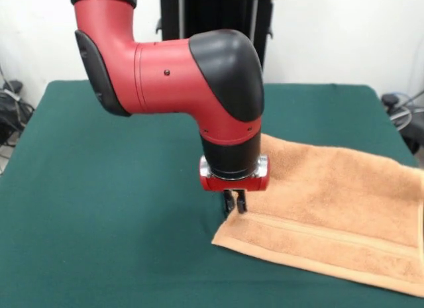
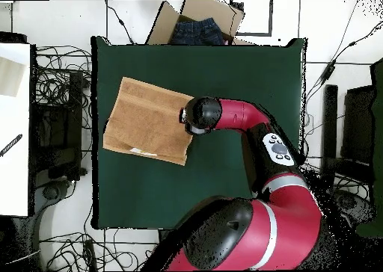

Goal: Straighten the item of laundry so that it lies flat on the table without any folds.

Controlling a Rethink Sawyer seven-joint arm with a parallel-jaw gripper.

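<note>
Towel (image 1: 331, 202): orange-tan terry, roughly rectangular, woven band along the near edge in the front view, white tag showing in the overhead. It is being seen spread at the table (image 1: 99, 208) side, on dark green felt. A cardboard box (image 2: 200, 19) with dark cloth is being seen past the far table edge, cables around. The wrist is blocking the towel's corner region overhead. Gripper (image 1: 234, 202) is being held low at the towel's edge, fingers nearly closed; whether cloth is pinched cannot be told.
</note>
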